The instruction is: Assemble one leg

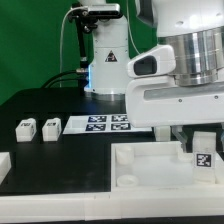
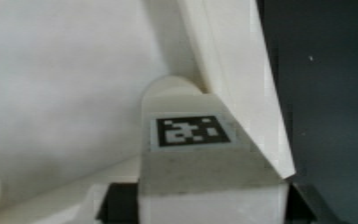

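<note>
My gripper (image 1: 203,148) is shut on a leg (image 1: 203,158), a small white post with a black-and-white tag. It holds the leg upright over the right end of the large white tray-like part (image 1: 140,170). In the wrist view the leg (image 2: 194,140) sits between the dark fingers (image 2: 126,205), and its far end lies against the tray part's raised rim (image 2: 229,70). I cannot tell whether the leg touches the tray floor. Two more legs (image 1: 25,127) (image 1: 50,126) lie on the black table at the exterior view's left.
The marker board (image 1: 105,123) lies behind the tray part, in front of the robot base (image 1: 105,60). Another white piece (image 1: 3,165) shows at the far left edge. Black table (image 2: 332,90) lies beyond the rim.
</note>
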Tool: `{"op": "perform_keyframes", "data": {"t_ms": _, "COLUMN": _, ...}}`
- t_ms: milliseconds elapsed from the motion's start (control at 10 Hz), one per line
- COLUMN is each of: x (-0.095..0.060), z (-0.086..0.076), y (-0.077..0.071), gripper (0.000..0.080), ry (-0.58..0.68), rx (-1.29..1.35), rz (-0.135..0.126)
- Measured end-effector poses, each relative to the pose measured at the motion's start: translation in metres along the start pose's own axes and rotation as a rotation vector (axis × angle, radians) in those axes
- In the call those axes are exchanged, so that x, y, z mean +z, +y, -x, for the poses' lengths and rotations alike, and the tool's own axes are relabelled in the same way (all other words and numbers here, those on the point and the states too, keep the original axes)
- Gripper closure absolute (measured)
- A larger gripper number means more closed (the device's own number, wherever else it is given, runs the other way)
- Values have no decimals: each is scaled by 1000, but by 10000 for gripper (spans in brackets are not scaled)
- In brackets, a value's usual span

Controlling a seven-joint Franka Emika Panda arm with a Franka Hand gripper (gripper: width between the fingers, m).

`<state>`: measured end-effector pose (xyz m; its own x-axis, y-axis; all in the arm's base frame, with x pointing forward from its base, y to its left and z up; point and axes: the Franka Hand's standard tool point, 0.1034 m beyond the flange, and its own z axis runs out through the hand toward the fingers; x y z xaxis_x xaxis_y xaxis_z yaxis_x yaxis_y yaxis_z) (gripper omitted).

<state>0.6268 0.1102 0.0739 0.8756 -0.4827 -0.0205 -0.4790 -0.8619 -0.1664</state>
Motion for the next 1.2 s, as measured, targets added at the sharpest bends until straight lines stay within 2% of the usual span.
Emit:
{"op": "perform_keyframes", "data": {"t_ms": 200, "x": 1, "z": 0, "y": 3, "gripper": 499, "ry": -36, "rx": 412, "rz": -59}}
{"op": "perform_keyframes", "data": {"t_ms": 400, "x": 1, "z": 3, "y": 1, "gripper": 499, "ry": -77, "rx": 704, "rz": -79}}
{"op": "perform_keyframes", "data": {"t_ms": 600, "x": 2, "z": 4, "y": 0, "gripper": 499, "ry": -103, "rx": 883, "rz": -93}}
{"op": "perform_keyframes", "data": {"t_ms": 800, "x": 2, "z": 4, "y": 0, "gripper": 499, "ry": -102, "rx": 854, "rz": -94}}
{"op": "perform_keyframes", "data": {"t_ms": 900, "x": 2, "z": 4, "y": 0, "gripper": 400, "ry": -99, "rx": 801, "rz": -95}}
{"op": "perform_keyframes", "data": {"t_ms": 1000, "x": 4, "z": 7, "y": -1, "gripper": 400, "ry": -94, "rx": 695, "rz": -80}}
{"op": "perform_keyframes", "data": {"t_ms": 1100, "x": 2, "z": 9, "y": -1, "gripper": 226, "ry": -93, "rx": 479, "rz": -43}}
{"op": "perform_keyframes", "data": {"t_ms": 1200, "x": 0, "z": 6, "y": -3, "gripper": 165, "ry": -80, "rx": 344, "rz": -35}}
